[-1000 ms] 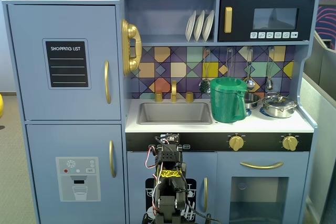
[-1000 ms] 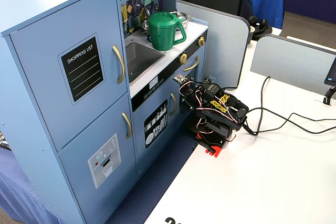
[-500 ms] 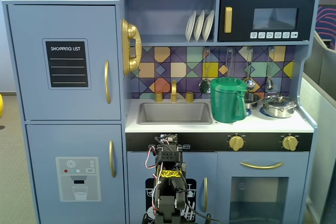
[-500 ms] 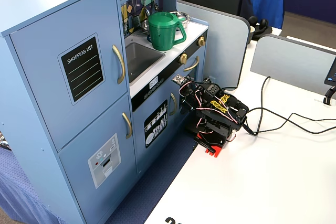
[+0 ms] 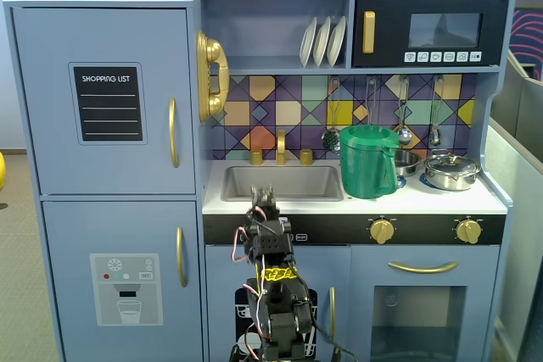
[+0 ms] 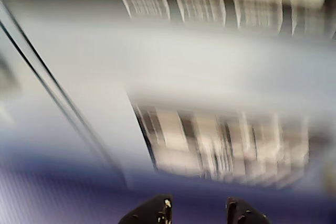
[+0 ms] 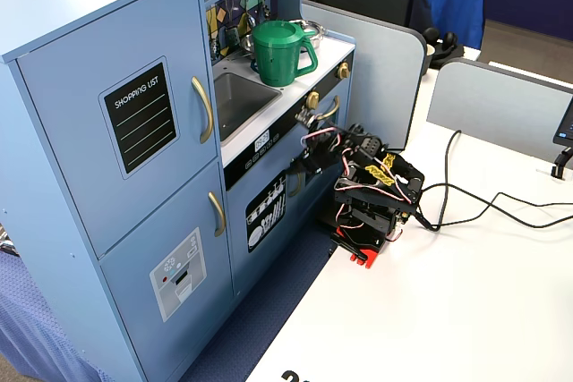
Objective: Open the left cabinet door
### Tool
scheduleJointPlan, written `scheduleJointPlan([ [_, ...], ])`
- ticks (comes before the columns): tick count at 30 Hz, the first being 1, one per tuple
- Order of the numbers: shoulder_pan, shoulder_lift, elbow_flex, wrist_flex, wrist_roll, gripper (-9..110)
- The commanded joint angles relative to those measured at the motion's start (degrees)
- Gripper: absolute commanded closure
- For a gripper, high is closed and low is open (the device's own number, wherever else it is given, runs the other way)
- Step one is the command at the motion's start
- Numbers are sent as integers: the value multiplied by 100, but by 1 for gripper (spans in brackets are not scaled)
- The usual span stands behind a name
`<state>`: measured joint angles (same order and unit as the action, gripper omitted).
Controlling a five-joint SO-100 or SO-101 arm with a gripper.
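The left cabinet door (image 5: 106, 99), a rigid hinged panel, should swing lightly if pulled by its smooth gold bar handle (image 5: 173, 132); the pincer (image 6: 195, 214), jaws slightly parted, grips nothing.

Three white plates (image 5: 324, 41), one green pitcher (image 5: 368, 161), two stove knobs (image 5: 382, 230)

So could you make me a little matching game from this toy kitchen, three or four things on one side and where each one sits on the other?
Things:
1. green pitcher
2. white plates
3. gold telephone
4. SHOPPING LIST door

Places:
A. standing on edge on the upper shelf
B. top left of the kitchen, shut
C. on the counter, just right of the sink
D. hanging on the side wall above the sink's left end

Pairs: 1-C, 2-A, 3-D, 4-B
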<state>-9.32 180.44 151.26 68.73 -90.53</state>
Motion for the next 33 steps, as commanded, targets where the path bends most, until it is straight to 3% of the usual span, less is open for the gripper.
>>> scheduleJointPlan([
  [1,-193,-62,-1134,-185,-360,95],
  [8,-598,-580,-2593,-536,-1318,95],
  [15,-1187,-1758,-3911,-1151,-475,95],
  [22,-1591,-2487,-4236,-1714,589,90],
  [33,-2065,-3226,-4184,-2505,316,84],
])
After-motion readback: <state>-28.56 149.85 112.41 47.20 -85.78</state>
